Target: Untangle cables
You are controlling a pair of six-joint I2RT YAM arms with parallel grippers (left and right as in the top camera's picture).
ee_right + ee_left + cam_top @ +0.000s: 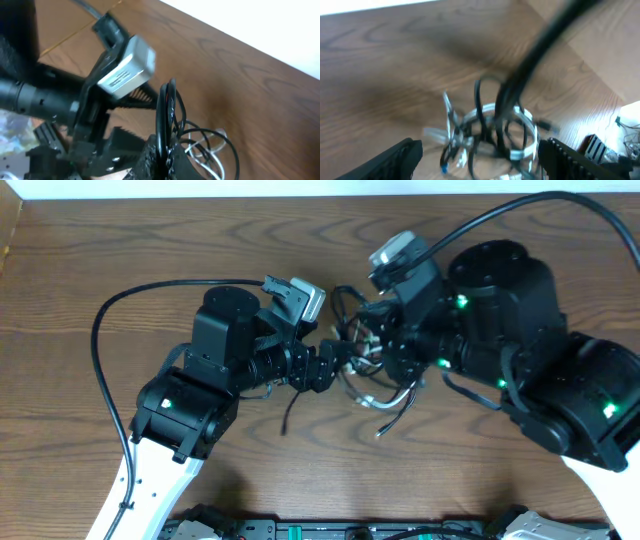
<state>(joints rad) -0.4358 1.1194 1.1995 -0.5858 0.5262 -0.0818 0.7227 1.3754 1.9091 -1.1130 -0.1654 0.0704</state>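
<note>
The cables (368, 370) are a tangle of thin black cords and one white cord, held up in the air between my two arms. In the left wrist view the tangle (492, 132) is blurred and sits between my left gripper's (480, 162) wide-open fingers. My left gripper (335, 360) reaches the tangle from the left. My right gripper (165, 160) is shut on a black cable loop (164, 115) that stands up from its jaws, with white and black loops (210, 147) trailing to the right. In the overhead view the right gripper (385, 345) is over the tangle's right side.
A black strand of the held cables crosses the left wrist view. An arm wire (110, 350) loops at the table's left. The left arm's wrist camera (125, 67) is close beside my right gripper. The wooden table (120, 250) stretches around.
</note>
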